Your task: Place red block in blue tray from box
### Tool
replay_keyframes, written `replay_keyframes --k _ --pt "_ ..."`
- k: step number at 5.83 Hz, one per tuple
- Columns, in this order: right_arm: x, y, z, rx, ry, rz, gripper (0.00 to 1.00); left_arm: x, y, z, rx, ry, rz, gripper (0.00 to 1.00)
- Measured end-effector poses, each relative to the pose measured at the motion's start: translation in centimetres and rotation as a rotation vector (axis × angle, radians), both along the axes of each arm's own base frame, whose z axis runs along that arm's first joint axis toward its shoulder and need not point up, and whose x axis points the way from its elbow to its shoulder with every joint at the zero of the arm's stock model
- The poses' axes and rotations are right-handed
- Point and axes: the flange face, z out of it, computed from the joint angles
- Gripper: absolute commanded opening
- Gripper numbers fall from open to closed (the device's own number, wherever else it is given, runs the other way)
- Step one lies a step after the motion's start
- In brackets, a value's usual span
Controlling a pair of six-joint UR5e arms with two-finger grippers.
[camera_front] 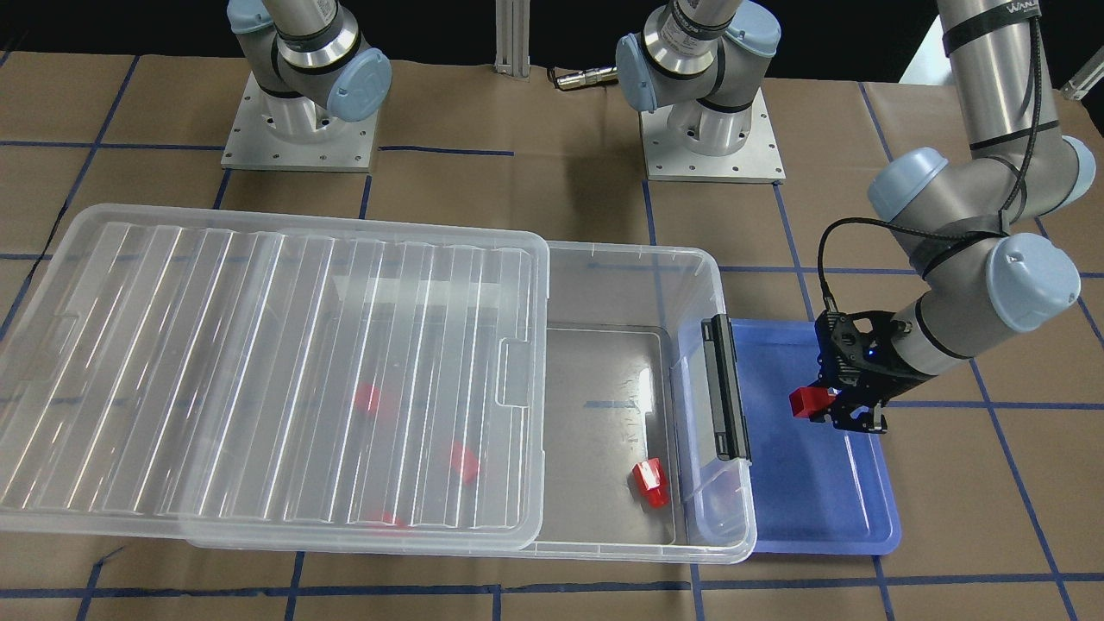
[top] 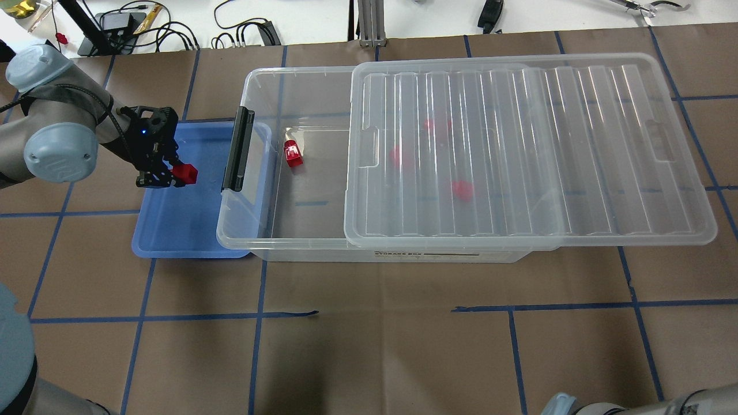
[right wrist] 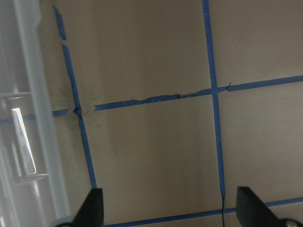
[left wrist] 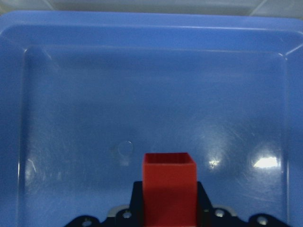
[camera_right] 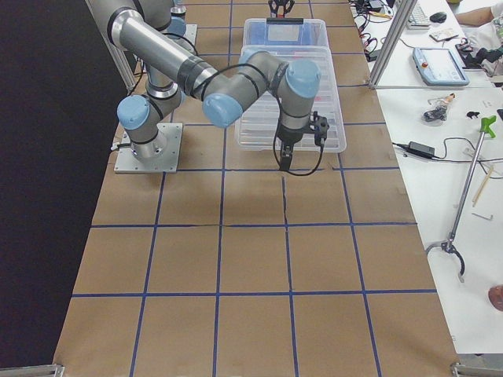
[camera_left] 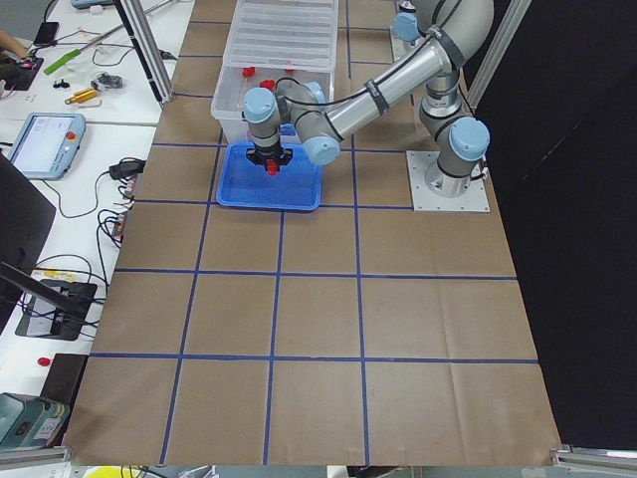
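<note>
Red block [left wrist: 169,182] pinched in left jaws over blue tray [left wrist: 151,94] — right jaws spread, empty, wrist and right views only.

Brown tape-gridded table [top: 369,346], clear box [top: 323,251], blue tray [top: 184,222] beside it

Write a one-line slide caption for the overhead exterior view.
Left gripper holding a red block over the blue tray, beside the clear box with its lid slid partly aside.

I see open blue tray [left wrist: 142,94] floor below my left hand [top: 174,176], but the box [top: 300,253] end with its black latch [top: 238,150] overhangs the tray's inner side. The lid [top: 519,150] covers most of the box; only the latch end is open from above.
</note>
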Motion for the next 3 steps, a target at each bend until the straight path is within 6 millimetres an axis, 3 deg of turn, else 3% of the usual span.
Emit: replay_keyframes --k 1,2,3 --pt "-0.7 0.4 -2.6 0.020 -0.004 -0.009 1.00 0.0 -0.5 -1.8 0.001 0.029 0.004 0.17" --pt "-0.4 0.8 -4.2 0.027 -0.010 -0.012 1.00 0.0 -0.8 -3.0 0.007 0.040 0.016 0.68" --pt "0.1 0.7 -5.2 0.019 -0.019 -0.010 1.00 0.1 -1.1 -3.7 0.011 0.042 0.024 0.98"
